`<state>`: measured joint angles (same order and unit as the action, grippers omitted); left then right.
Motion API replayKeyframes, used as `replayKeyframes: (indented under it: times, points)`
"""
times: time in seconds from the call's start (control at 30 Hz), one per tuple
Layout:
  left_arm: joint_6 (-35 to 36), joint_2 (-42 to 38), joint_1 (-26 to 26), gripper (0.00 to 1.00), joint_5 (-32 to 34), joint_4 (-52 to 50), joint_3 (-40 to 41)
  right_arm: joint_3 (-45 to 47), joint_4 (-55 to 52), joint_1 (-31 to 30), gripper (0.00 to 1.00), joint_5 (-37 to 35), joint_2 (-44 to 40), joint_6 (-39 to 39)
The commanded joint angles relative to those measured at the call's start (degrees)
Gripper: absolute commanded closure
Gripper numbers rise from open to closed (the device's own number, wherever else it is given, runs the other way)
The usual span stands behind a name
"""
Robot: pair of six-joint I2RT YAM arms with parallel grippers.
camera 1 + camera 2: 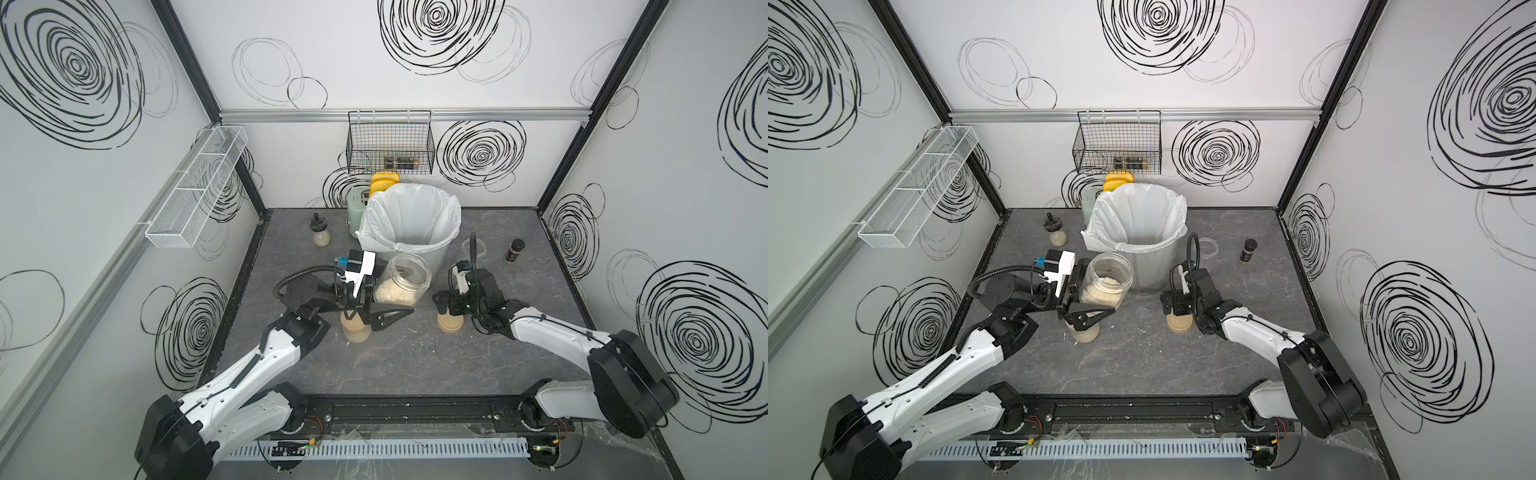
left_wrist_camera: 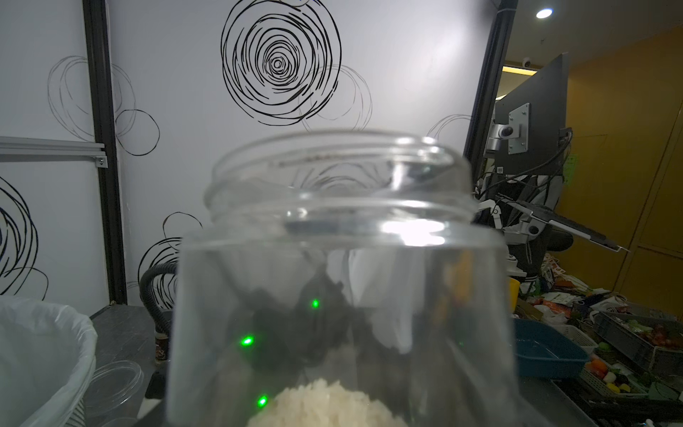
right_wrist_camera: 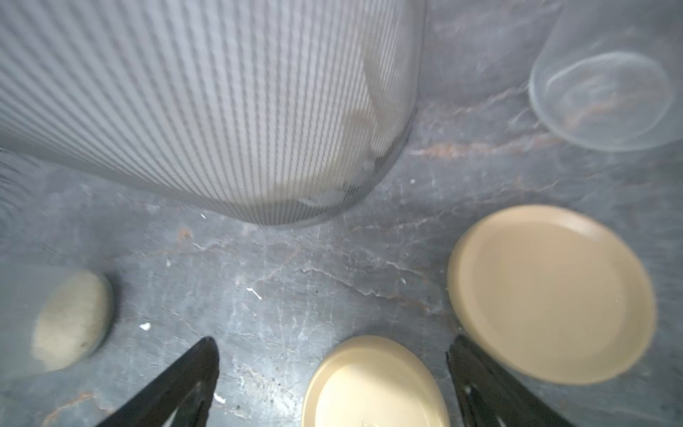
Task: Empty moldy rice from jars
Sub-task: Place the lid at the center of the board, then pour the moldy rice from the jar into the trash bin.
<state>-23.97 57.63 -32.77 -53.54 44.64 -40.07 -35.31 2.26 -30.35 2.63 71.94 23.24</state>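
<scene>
Your left fingers (image 1: 404, 297) are clamped across the body of the open jar (image 1: 402, 272). They hold it clear of the worktop (image 1: 415, 361), mouth up and long axis roughly upright. The moldy rice (image 1: 392, 296) sits as a pale heap in the bottom of the jar. The mesh bin (image 1: 434, 262), with its white liner, stands just beyond the jar, away from your left arm's base and a little toward the right arm. The pour therefore turns on carrying the jar's mouth over that rim and then tipping its axis toward the bin. Your left arm already has the jar and is nearest, so the move looks like its job. Make sure the mouth clears the rim before you tip, because the top views do not settle that. Your right fingers (image 3: 332, 342) are spread wide and hold nothing. They hang over two tan lids (image 3: 550, 292) on the worktop, and one lid lies below the gap between them. An empty jar (image 3: 602, 100) stands beside the bin on the right arm's side. A lidded jar (image 1: 355, 330) with pale contents waits under your left arm.
</scene>
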Motion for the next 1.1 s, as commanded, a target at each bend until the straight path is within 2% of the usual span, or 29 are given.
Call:
replayKeyframes:
  times: [0.0, 0.23, 0.37, 0.43, 0.7, 0.87, 0.97, 1.07]
  points:
    - [1.37, 0.44, 1.08, 0.41, 1.68, 5.1, -2.76, -1.46, -5.91, 1.88, 0.02, 0.64, -6.86, -0.03]
    - [3.02, 3.66, 2.82, 0.4, 2.54, 4.77, -4.75, 1.44, -9.19, 5.92, 0.02, 1.58, -26.65, -0.42]
    - [5.15, 6.64, 4.17, 0.4, 1.92, 3.25, -7.87, 0.59, -7.13, 9.24, 0.02, 7.18, -34.49, -3.73]
    - [7.45, 7.99, 4.69, 0.4, 1.77, 1.24, -9.76, -1.32, -6.43, 10.73, 0.02, 10.15, -35.8, -5.74]
    - [19.42, 16.86, 8.19, 0.4, 2.5, -9.49, -21.47, -12.54, -3.99, 15.27, 0.02, 20.85, -29.17, -15.42]
    - [19.87, 22.05, 10.67, 0.4, 1.95, -7.22, -24.81, -18.17, 2.04, 16.22, 0.01, 19.12, -22.8, -17.74]
    - [20.08, 24.26, 11.41, 0.4, 2.25, -6.51, -25.86, -20.1, 7.33, 16.37, 0.02, 22.15, -19.63, -21.0]
    - [23.04, 27.11, 12.07, 0.4, 3.14, -9.97, -28.81, -23.95, 8.95, 16.37, 0.05, 27.04, -15.53, -25.59]
